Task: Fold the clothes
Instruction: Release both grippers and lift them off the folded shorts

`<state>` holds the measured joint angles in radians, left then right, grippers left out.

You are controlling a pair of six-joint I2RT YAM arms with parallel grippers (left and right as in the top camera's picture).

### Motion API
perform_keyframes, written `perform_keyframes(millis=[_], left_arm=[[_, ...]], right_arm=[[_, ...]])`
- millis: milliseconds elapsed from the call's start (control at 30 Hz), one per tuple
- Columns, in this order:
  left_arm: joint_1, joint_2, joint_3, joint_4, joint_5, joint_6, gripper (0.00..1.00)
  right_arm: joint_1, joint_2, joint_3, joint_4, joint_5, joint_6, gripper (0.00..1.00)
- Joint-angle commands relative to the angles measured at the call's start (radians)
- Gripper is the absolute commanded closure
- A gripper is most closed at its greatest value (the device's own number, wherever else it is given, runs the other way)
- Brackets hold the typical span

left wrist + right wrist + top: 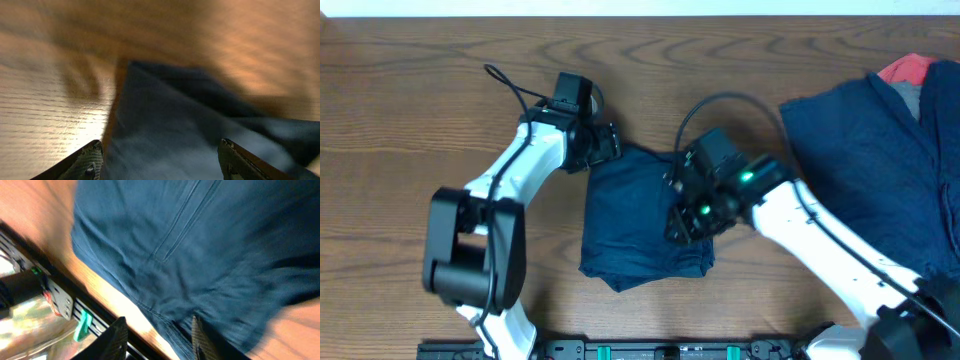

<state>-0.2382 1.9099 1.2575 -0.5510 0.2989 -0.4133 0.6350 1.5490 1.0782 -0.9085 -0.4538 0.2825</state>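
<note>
Desk (400, 110) is carrying a pile of navy clothes (880, 170) at the right. A part-folded navy garment (640, 215) is lying centre, its long axis running far-to-near and slightly tilted, its far corner pointing at the left hand (607, 145). Left hand is hovering wide open. Right hand (685, 215) is sitting over the right edge, narrower gap, apparently clamping nothing. Likely squaring the fold; next move is calling for a firm edge pinch.

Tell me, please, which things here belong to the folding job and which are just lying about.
Part of the job:
- the navy garment between the arms
- the pile of navy clothes
- the coral-red piece at the pile's top

Just there:
- the wooden table
- the black rail at its near edge
</note>
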Motion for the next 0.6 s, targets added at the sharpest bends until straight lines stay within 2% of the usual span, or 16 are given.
perform_keyframes(millis=[0,167,267,433,567], left_arm=[[0.002,0.055,0.016,-0.029,-0.016,0.021,0.25],[0.002,0.099,0.016,-0.168,-0.027,0.021,0.25],[0.002,0.103,0.016,-0.303,-0.027,0.02,0.25],[0.001,0.103,0.016,-0.534,-0.026,0.02,0.24],[0.0,0.103,0.016,-0.65,0.031,0.02,0.24]], right_arm=[[0.053,0.024,-0.091,0.05,-0.032,0.063,0.55],[0.071,0.081,-0.233,0.178,0.011,0.116,0.51],[0.042,0.126,-0.288,0.222,0.159,0.191,0.49],[-0.07,0.164,-0.288,0.298,0.465,0.237,0.46],[-0.174,0.164,-0.25,0.507,0.499,0.184,0.42]])
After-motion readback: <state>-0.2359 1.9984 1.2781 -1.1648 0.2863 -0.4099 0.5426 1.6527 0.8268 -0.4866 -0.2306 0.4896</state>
